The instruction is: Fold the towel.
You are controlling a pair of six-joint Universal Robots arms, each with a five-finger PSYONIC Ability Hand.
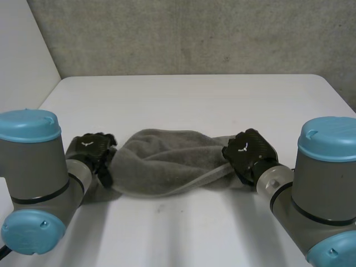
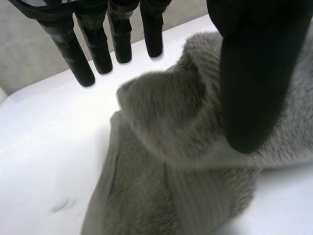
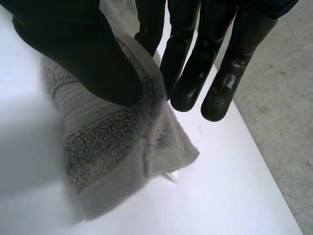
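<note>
A grey towel [image 1: 167, 161] lies bunched in a long heap on the white table [image 1: 189, 100], stretched between my two hands. My left hand [image 1: 92, 150] is at the towel's left end. In the left wrist view its fingers [image 2: 98, 44] are straight and clear of the cloth, while the thumb [image 2: 254, 73] rests on top of the towel [image 2: 166, 161]. My right hand [image 1: 250, 153] is at the towel's right end. In the right wrist view the towel's hemmed edge [image 3: 112, 152] runs between the thumb [image 3: 83, 54] and the fingers [image 3: 195, 63], which pinch it.
Behind the towel the table stretches bare to its far edge [image 1: 189, 75], and a grey wall [image 1: 194, 33] rises beyond that. My two arms [image 1: 33, 178] flank the towel close to the table's near edge. In the right wrist view the grey wall [image 3: 279, 98] lies past the table's far edge.
</note>
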